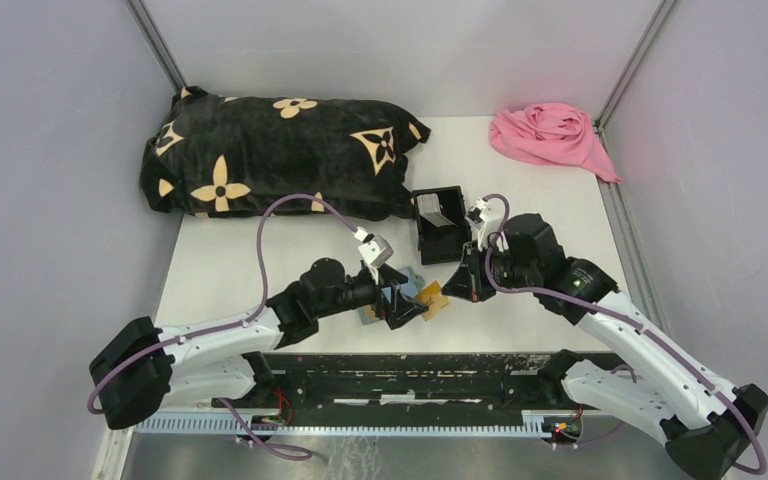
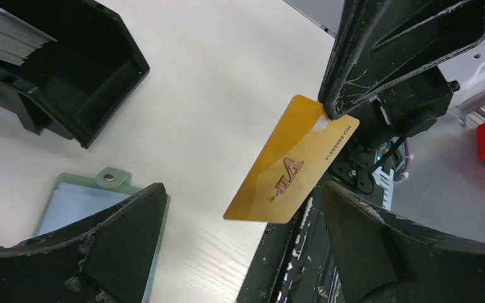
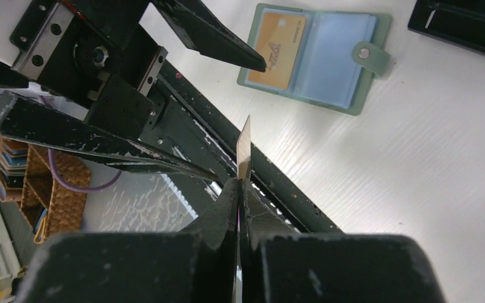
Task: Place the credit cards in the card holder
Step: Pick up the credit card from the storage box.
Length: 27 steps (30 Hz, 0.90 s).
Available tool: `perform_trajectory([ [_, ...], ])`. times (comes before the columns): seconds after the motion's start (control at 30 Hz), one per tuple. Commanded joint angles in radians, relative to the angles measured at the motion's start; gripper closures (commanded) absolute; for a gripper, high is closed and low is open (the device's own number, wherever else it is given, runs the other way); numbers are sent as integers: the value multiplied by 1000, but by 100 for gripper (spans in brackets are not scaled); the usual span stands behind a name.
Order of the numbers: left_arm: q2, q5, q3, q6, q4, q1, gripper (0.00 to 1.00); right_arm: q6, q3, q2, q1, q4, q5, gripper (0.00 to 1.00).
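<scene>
A: Where's the gold card (image 2: 290, 161)?
B: In the air by the table's (image 2: 227, 76) near edge. The right gripper (image 3: 240, 183) is clamped on one short end.
A: Its long axis?
B: Straight out from those fingers, between the left gripper's (image 2: 243, 190) wide-spread jaws.
A: The holder (image 3: 374, 55)?
B: Open flat on the white table, with a second card (image 3: 280, 50) in one pocket.
A: Beyond?
B: Box (image 1: 438, 225), flowered pillow (image 1: 270, 155), pink cloth (image 1: 548, 135), grey walls.

Non-task items on the white table (image 1: 240, 260).
Black flower-patterned pillow (image 1: 270, 155) at far left; pink cloth (image 1: 550, 135) in far right corner; black open-topped box (image 1: 440, 225) just beside the pillow.
</scene>
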Motion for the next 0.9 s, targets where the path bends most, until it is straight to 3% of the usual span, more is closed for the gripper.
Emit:
perform_trajectory([
  [0.0, 26, 105, 69, 76, 2, -2, 0, 35, -14, 4, 6, 93, -85, 99],
  [0.43, 105, 301, 97, 44, 26, 34, 4, 46, -33, 54, 6, 158, -189, 99],
  [0.57, 101, 327, 89, 27, 42, 48, 13, 33, -32, 71, 6, 163, -189, 99],
  [0.87, 35, 327, 8, -18, 110, 79, 14, 18, -47, 106, 6, 185, -191, 99],
])
